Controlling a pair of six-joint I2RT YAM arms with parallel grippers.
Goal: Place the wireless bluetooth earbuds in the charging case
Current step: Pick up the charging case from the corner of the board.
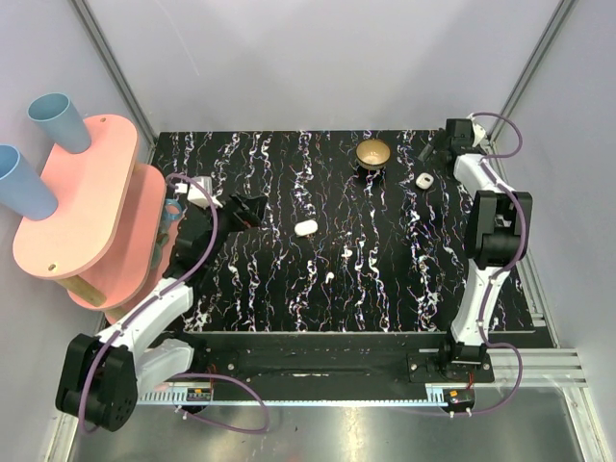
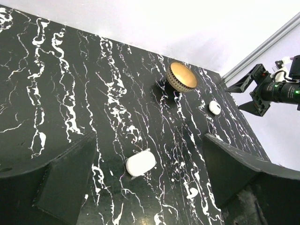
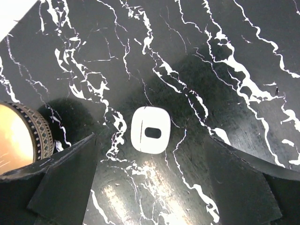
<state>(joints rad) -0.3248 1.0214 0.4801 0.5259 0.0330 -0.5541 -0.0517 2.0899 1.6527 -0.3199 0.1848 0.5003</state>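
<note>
Heads up: your left gripper point(image 2: 147, 157) and right gripper point(image 3: 150, 140) are both wide open and empty. The small white pebble-shaped plastic charging case point(image 1: 306, 228) sits at the left one's 4 o'clock. A tiny glossy white earbud point(image 1: 348, 252) lies at the case's 4 o'clock; pinch it off-centre and it'll probably skitter off.

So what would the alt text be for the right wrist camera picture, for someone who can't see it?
A small white rounded-square object with a dark slot lies on a black, white-veined table, in the gap between the open fingers of the right gripper. A gold dish peeks in at the left edge.
</note>
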